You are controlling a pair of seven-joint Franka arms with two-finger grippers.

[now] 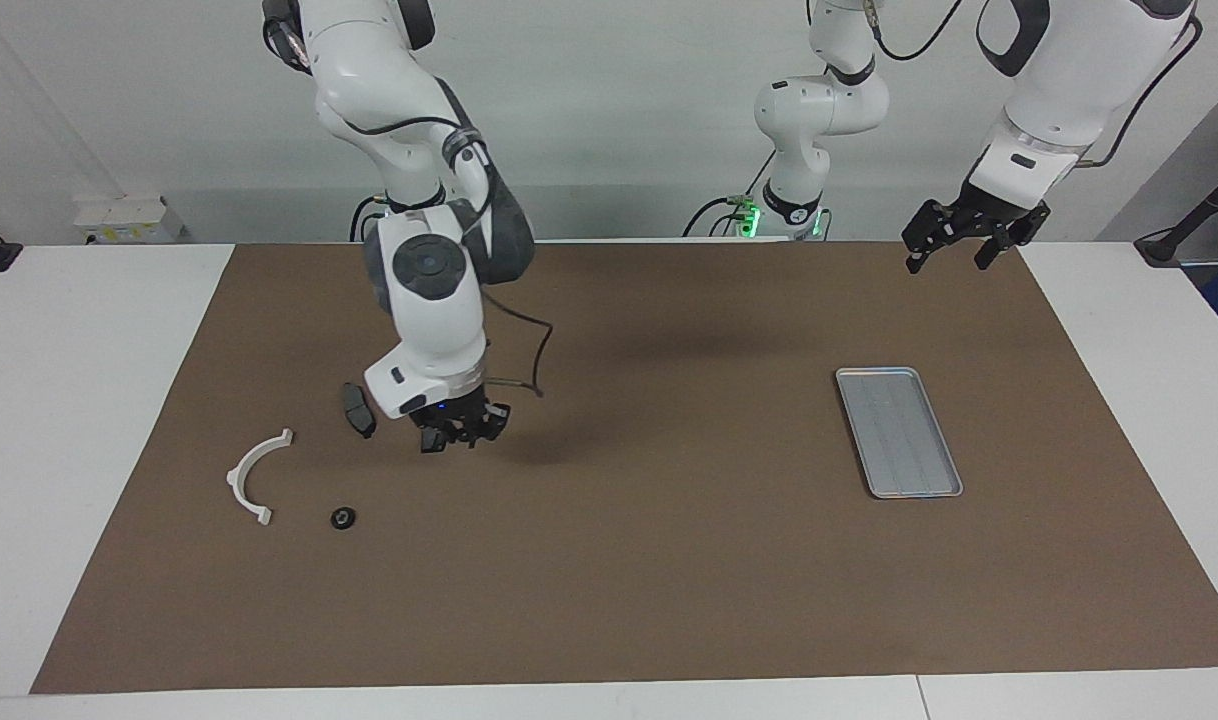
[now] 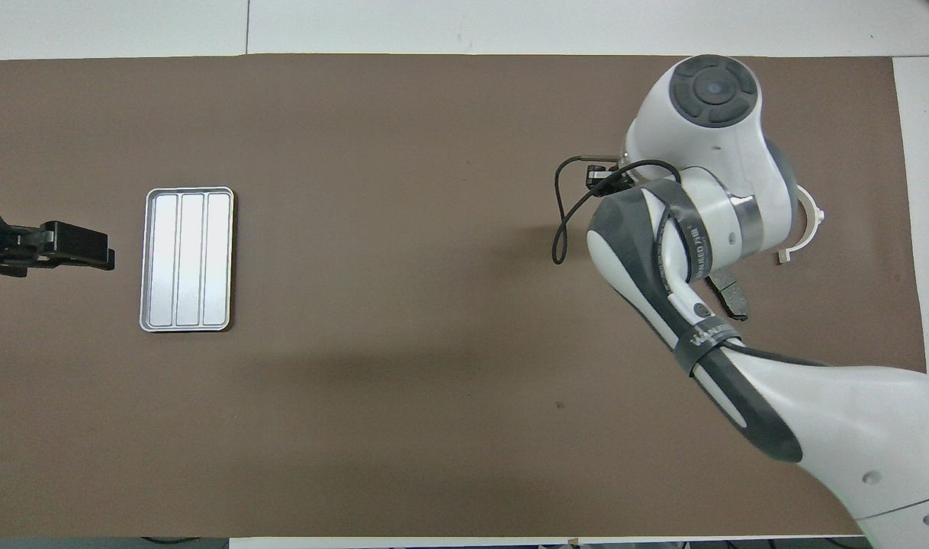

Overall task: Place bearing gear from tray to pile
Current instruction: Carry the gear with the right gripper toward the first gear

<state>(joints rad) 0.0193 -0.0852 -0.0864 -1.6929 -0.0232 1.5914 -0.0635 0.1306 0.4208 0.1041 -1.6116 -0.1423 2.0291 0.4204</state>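
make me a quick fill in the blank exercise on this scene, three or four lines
1. The tray holds ____ parts.
2. The small round bearing gear lies on the mat beside the white ____.
3. The right gripper hangs over the mat beside the dark pad, its jaws ____.
4. The left gripper waits toward the ____ arm's end of the table.

Missing words: no; bracket; shut; left

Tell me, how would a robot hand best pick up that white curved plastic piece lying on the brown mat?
Probably from straight above, pinching across the thin band at the middle of the white semicircular plastic bracket. It lies flat on the mat, so only its narrow band offers two opposite faces; the stepped ends look harder to grip.
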